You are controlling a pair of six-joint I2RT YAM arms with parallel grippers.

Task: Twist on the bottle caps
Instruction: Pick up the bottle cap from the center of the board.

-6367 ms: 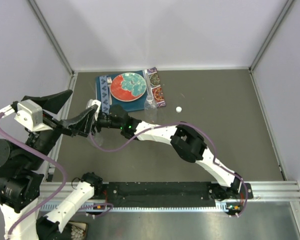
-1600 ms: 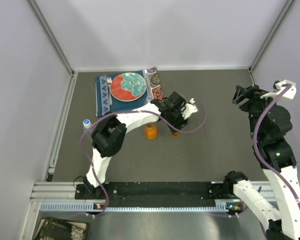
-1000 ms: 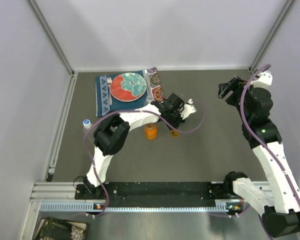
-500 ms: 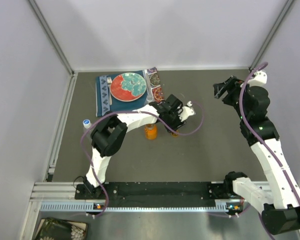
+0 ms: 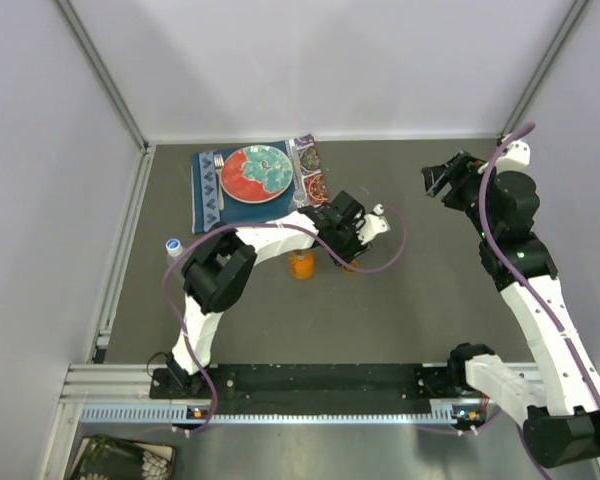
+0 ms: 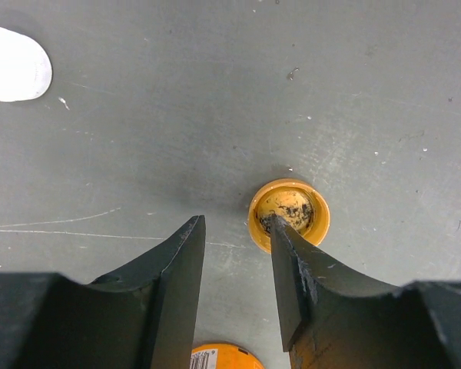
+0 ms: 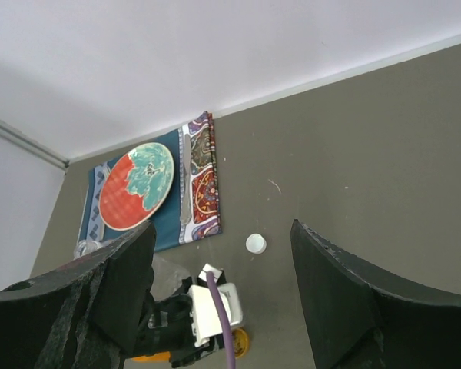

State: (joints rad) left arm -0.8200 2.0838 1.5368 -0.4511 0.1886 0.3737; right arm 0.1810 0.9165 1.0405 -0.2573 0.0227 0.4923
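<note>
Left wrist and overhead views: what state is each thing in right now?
orange cap: off its bottle, lying open side up.
orange bottle: upright, uncapped.
white cap: lying loose.
clear bottle: upright beside the placemat.
left gripper: open, one fingertip at the orange cap.
right gripper: open, empty, raised.

White arms (image 5: pixel 270 232), black joints (image 5: pixel 220 276), black hands (image 6: pixel 232 227), purple cables (image 5: pixel 401 238)
</note>
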